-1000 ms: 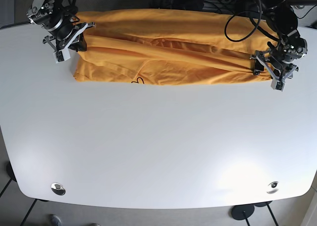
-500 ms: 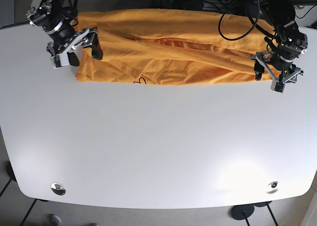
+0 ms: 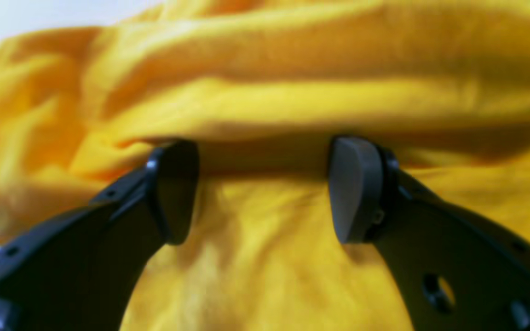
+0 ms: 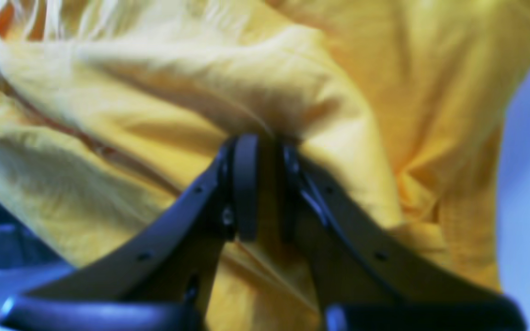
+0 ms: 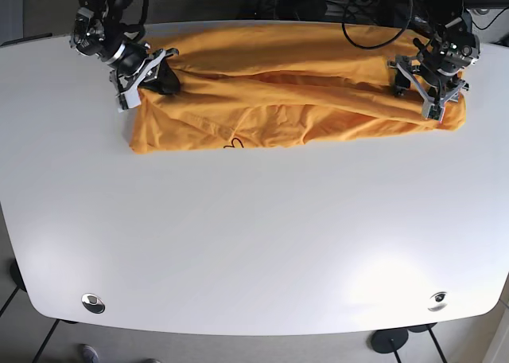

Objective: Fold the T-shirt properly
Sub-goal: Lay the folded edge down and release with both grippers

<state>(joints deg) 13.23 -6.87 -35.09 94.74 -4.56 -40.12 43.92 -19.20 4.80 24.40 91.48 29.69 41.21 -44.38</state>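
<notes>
left gripper (image 3: 263,188) jaws spread over T-shirt (image 5: 294,84) | right gripper (image 4: 265,188) pinching a shirt fold | table (image 5: 254,236)

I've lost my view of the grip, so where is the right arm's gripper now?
In the base view the right gripper sits at the far left of the table, jaws pinched on the orange T-shirt near its left end.

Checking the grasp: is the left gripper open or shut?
Open: the left gripper's fingers stand apart over the T-shirt.
</notes>
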